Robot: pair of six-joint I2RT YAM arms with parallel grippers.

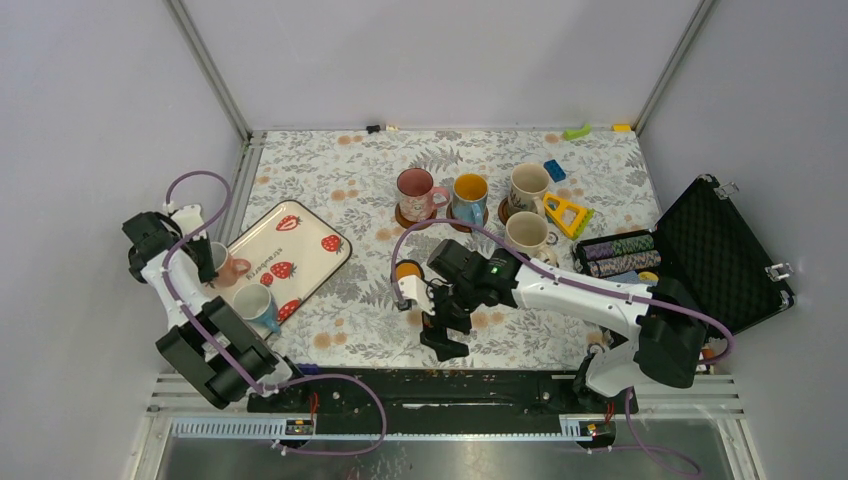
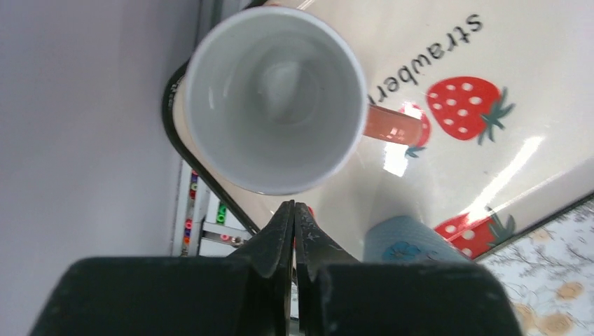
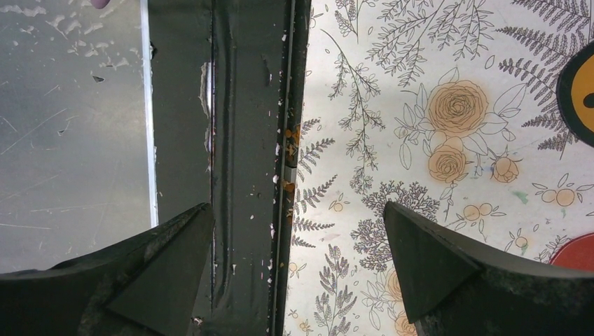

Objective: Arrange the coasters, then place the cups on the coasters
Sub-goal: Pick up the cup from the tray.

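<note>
My left gripper point(image 1: 210, 262) point(image 2: 294, 207) is shut with nothing between its fingers. It sits just short of a pink cup with a white inside point(image 1: 228, 268) point(image 2: 277, 98) standing on the strawberry tray point(image 1: 290, 245) point(image 2: 455, 49). A pale blue cup point(image 1: 258, 303) point(image 2: 406, 241) stands beside it on the tray. At the back stand a pink cup point(image 1: 415, 190), a blue cup with a yellow inside point(image 1: 469, 195) and two cream cups point(image 1: 527, 187) point(image 1: 527, 232), with dark coasters point(image 1: 403, 217) showing under some. My right gripper point(image 1: 445, 335) point(image 3: 298, 210) hangs open over the table's front edge. The orange coaster point(image 1: 405, 270) point(image 3: 581, 77) and a red coaster's edge point(image 3: 578, 253) lie near it.
An open black case point(image 1: 730, 250) lies at the right with rows of striped chips point(image 1: 620, 255) beside it. A yellow triangle toy point(image 1: 568, 213), a blue brick point(image 1: 554, 170) and a green piece point(image 1: 576, 131) lie toward the back right. A dark rail point(image 3: 245, 140) runs along the front edge.
</note>
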